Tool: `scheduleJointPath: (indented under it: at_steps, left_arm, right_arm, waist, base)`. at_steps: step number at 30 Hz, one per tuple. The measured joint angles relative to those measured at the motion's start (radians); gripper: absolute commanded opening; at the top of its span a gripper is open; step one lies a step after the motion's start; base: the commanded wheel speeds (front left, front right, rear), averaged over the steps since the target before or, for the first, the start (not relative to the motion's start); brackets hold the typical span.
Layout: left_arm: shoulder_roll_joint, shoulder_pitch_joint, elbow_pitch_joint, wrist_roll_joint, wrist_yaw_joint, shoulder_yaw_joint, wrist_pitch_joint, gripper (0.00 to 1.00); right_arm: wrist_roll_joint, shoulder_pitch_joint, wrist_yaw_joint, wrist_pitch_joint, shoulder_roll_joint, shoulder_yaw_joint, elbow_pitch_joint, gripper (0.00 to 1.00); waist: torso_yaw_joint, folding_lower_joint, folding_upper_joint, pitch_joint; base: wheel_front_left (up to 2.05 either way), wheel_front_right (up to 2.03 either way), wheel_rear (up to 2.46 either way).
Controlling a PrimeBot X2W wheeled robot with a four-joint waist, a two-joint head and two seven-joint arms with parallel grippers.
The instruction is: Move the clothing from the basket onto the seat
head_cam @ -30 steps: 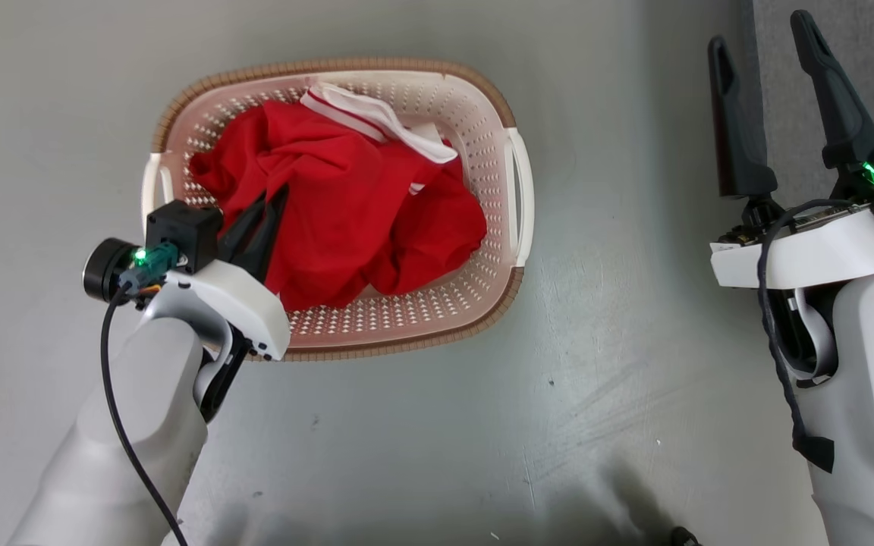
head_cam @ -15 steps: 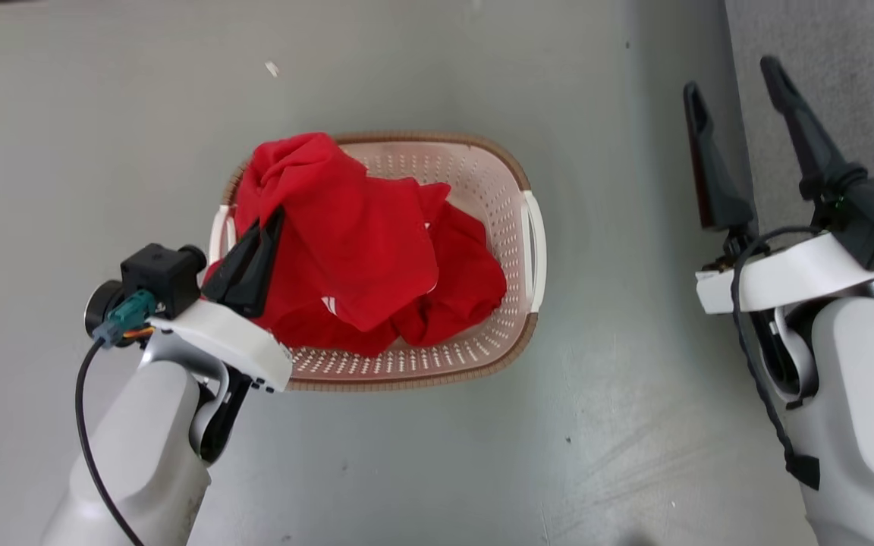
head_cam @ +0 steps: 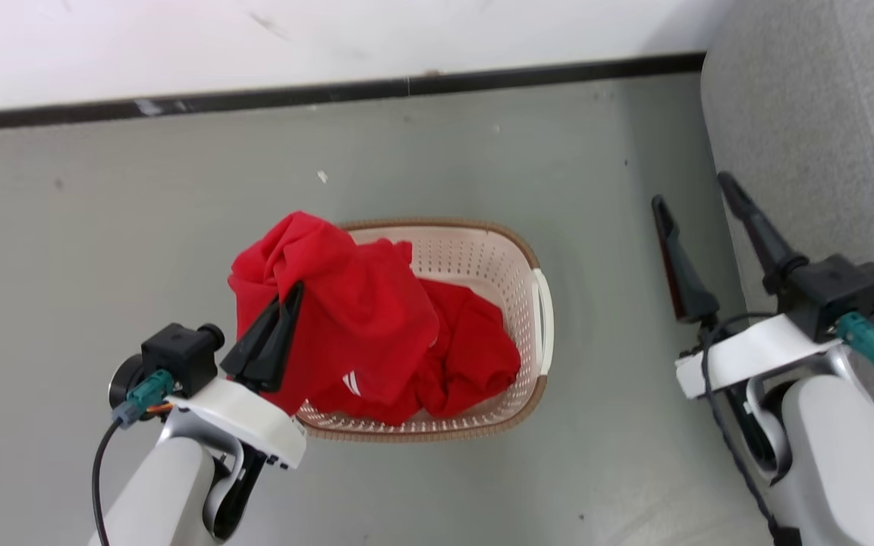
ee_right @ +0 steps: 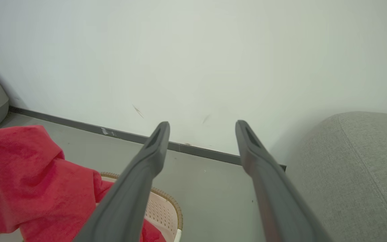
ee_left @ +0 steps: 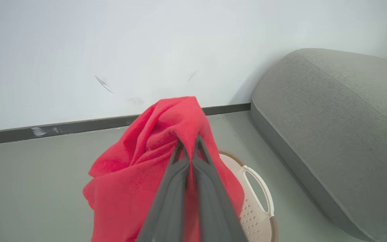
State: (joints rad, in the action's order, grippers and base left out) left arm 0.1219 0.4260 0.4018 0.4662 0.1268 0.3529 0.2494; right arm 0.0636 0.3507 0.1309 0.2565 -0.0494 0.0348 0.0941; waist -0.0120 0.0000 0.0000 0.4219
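Red clothing (head_cam: pixel 361 318) between closed left jaws

Smooth grey-green floor (head_cam: pixel 437 152), faintly scuffed white wall (head_cam: pixel 331 38) — dark baseboard (head_cam: pixel 331 95) between them

We find no legible text, label, brand, number or sign in any of the three views. The only marks we note are two short white stripes on the red clothing (head_cam: pixel 376 326) and a few dark scuffs on the white wall (ee_left: pixel 79 50). Neither forms letters or digits.
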Motion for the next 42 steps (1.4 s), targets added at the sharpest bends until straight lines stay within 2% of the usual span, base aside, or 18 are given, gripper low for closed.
scheduleJointPath:
  at_steps: [11, 25, 34, 42]
  left_arm:
    - [0.003, -0.108, -0.079, 0.0, 0.0, -0.003, 0.0, 0.0]
    - [0.01, -0.211, -0.145, -0.002, 0.0, 0.047, 0.0, 0.0]
    - [0.009, -0.243, -0.2, -0.011, 0.0, 0.095, -0.026, 0.0]
    - [0.006, -0.263, -0.273, -0.022, 0.0, 0.148, -0.065, 0.0]
  right_arm:
    - [0.002, -0.078, 0.0, 0.0, -0.001, 0.117, 0.034, 1.0]
    - [0.007, -0.101, 0.0, 0.0, -0.007, 0.392, 0.094, 1.0]
    - [-0.046, -0.108, 0.001, 0.0, -0.009, 0.573, 0.132, 1.0]
    - [-0.069, -0.108, 0.001, 0.0, -0.01, 0.621, 0.146, 1.0]
  waist:
    - [0.019, 0.0, 0.0, -0.155]
    - [0.038, 0.0, 0.0, -0.313]
    - [0.054, 0.0, 0.0, -0.384]
    - [0.071, 0.0, 0.0, -0.425]
  base:
    - [0.0, 0.0, 0.0]
    - [0.0, 0.0, 0.0]
    - [0.0, 0.0, 0.0]
    - [0.0, 0.0, 0.0]
